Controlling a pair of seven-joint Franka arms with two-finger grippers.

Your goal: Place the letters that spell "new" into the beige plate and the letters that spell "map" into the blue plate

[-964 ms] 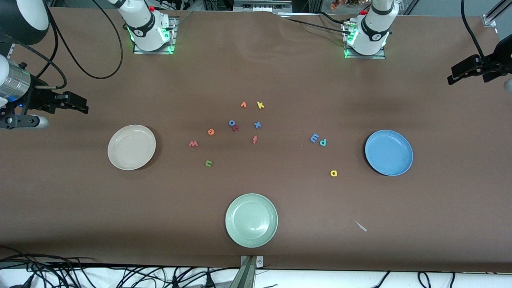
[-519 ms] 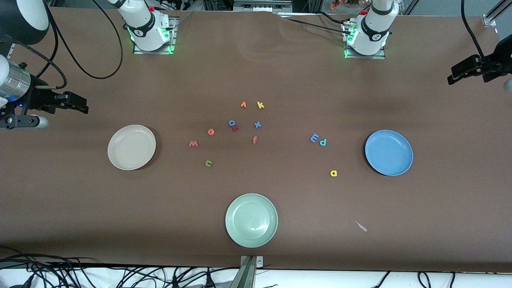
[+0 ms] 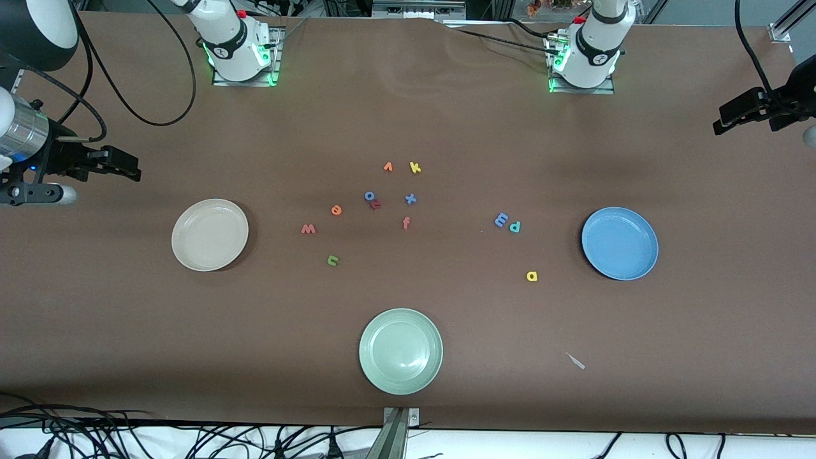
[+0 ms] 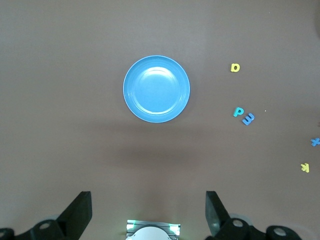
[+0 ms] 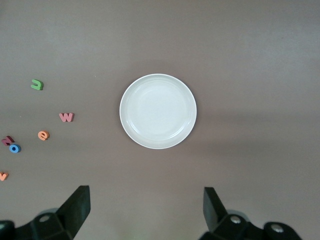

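Both arms are seen raised and waiting; left gripper (image 4: 147, 215) is held high over the blue plate (image 3: 619, 243), fingers spread fully wide, nothing gripped; right gripper (image 5: 145, 212) is held high over the beige plate (image 3: 210, 234), fingers likewise wide apart and empty; both plates are noted bare; in the front view, from the pale green plate (image 3: 400, 350): green "n" (image 3: 333, 259) at about 11 o'clock, salmon "w" (image 3: 308, 229) and orange "e" (image 3: 336, 210) farther up, all toward the beige plate; blue "m" (image 3: 501, 220) beside teal "p" (image 3: 514, 226) at about 1 o'clock; yellow "a" (image 3: 531, 276) at 2 o'clock, nearer the blue plate
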